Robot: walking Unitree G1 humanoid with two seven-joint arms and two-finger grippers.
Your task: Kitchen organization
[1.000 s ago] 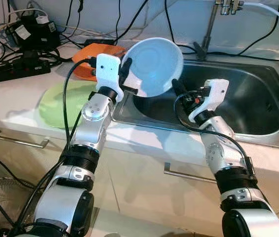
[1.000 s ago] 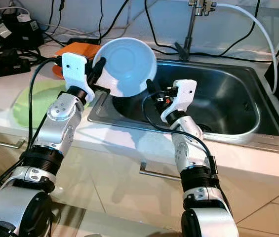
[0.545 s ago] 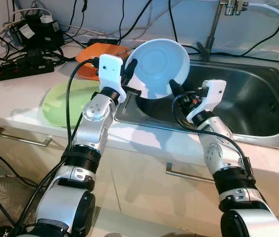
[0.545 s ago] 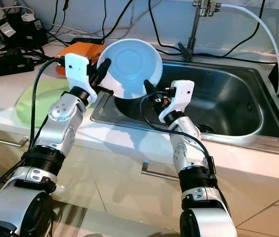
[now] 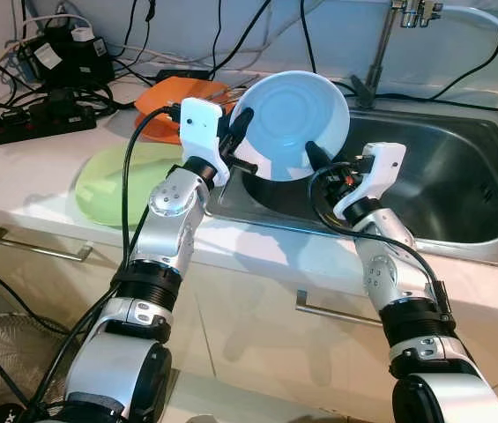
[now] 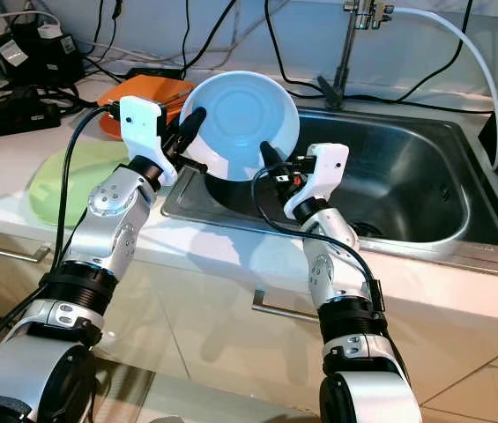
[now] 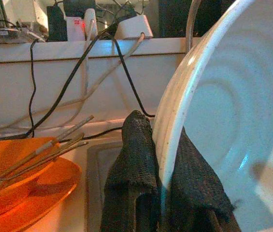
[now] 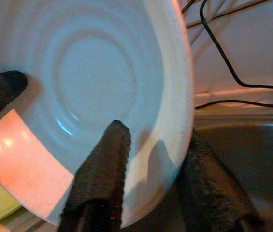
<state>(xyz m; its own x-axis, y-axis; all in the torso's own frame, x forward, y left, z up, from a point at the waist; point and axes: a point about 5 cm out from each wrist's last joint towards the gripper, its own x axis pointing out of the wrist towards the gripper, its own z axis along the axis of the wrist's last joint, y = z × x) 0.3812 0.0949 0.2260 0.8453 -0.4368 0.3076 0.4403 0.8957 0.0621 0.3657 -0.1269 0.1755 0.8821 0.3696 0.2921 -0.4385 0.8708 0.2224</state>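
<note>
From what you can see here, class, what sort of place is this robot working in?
Most likely a home kitchen: a steel sink with a tap set in a counter, plates beside it, and a blue bowl held over the sink.

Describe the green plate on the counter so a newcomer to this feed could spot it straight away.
Start at the steel sink and look along the white counter on the robot's left. The green plate lies flat there, beside the left arm. It is pale lime green, unlike the orange dishes holding chopsticks just behind it and the pale blue bowl held up over the sink.
</note>
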